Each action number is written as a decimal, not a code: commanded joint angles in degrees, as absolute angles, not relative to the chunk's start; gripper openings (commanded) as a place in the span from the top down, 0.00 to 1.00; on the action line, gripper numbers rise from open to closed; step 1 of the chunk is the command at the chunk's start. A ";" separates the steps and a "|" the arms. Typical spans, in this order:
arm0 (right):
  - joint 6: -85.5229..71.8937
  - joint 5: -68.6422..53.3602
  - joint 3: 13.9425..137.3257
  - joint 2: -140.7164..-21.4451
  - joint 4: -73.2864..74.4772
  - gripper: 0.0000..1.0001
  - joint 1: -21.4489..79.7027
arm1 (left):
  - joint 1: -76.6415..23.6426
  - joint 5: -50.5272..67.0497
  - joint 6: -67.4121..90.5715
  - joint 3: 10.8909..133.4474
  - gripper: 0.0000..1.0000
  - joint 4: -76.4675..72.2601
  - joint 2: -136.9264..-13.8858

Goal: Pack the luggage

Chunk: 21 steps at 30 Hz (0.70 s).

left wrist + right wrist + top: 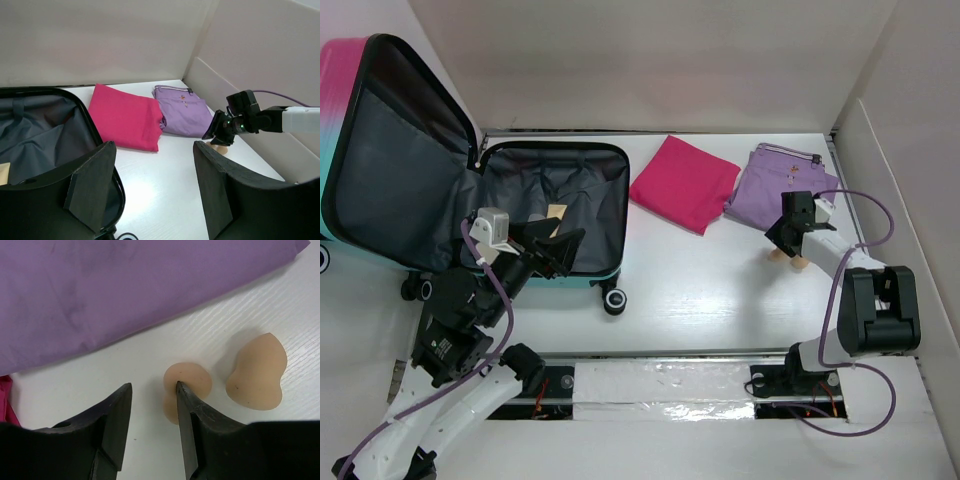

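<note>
The luggage (340, 100), pink-to-teal with dark grey lining, lies open at the left, lid up; its black rim also shows in the left wrist view (86, 120). My left gripper (560, 245) is open and empty above the case's near right edge (154, 147). My right gripper (782, 240) is open low over the table (153, 386). Its right fingertip touches a beige makeup sponge (195, 381), which lies outside the jaws. A second sponge (257, 372) lies just to its right. Bare table shows between the fingers.
A folded pink cloth (685, 182) and a folded purple cloth bag (775, 185) lie side by side at the back, right of the case. A small tan item (557, 212) lies inside the case. White walls close in the back and the right.
</note>
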<state>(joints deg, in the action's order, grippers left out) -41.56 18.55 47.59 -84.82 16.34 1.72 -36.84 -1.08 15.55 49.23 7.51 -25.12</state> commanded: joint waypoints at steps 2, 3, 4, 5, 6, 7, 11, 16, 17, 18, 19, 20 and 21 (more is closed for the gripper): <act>-42.97 19.85 44.21 -82.54 20.91 0.49 5.27 | -36.65 -0.70 15.82 49.39 0.40 4.48 -23.82; -43.15 20.39 43.77 -81.83 21.00 0.49 5.27 | -36.65 -0.96 15.82 49.39 0.40 4.40 -23.64; -43.50 20.65 43.33 -80.61 21.09 0.49 5.80 | -36.65 -0.97 15.82 49.39 0.40 4.39 -23.56; -43.77 21.18 42.55 -80.16 21.27 0.49 5.80 | -36.65 -0.88 15.91 49.39 0.40 4.31 -23.38; -43.77 20.83 42.37 -79.81 21.36 0.49 5.19 | -36.65 -0.79 15.91 49.31 0.40 4.31 -23.29; -43.68 20.83 42.36 -79.54 21.53 0.50 5.19 | -36.65 -0.79 15.91 49.31 0.40 4.31 -23.29; -43.77 21.70 43.68 -80.15 24.07 0.53 4.66 | -36.65 -0.79 15.91 49.39 0.40 4.39 -23.12; -41.49 20.48 45.35 -82.35 26.54 0.63 2.56 | -36.65 -1.14 15.91 49.22 0.40 4.22 -21.54; -41.14 19.96 45.44 -82.53 26.54 0.64 2.55 | -36.65 -1.32 15.91 49.13 0.40 4.22 -21.36; -40.26 18.73 45.35 -82.62 26.28 0.69 1.24 | -36.65 -1.49 16.00 49.13 0.40 4.13 -21.01; -39.82 18.72 45.35 -82.79 26.02 0.69 0.71 | -36.65 -1.58 16.00 49.04 0.40 4.13 -20.92; -39.21 17.42 45.35 -83.05 25.41 0.71 0.70 | -36.65 -1.50 16.00 49.13 0.40 4.13 -20.92; -38.59 16.79 45.35 -83.40 25.23 0.73 -0.08 | -36.65 -1.41 16.00 49.13 0.40 4.13 -20.83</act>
<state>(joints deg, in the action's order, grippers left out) -40.53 20.29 44.34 -81.82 23.59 1.21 -36.84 -1.28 15.55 49.21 7.29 -21.58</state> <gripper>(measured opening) 0.282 0.600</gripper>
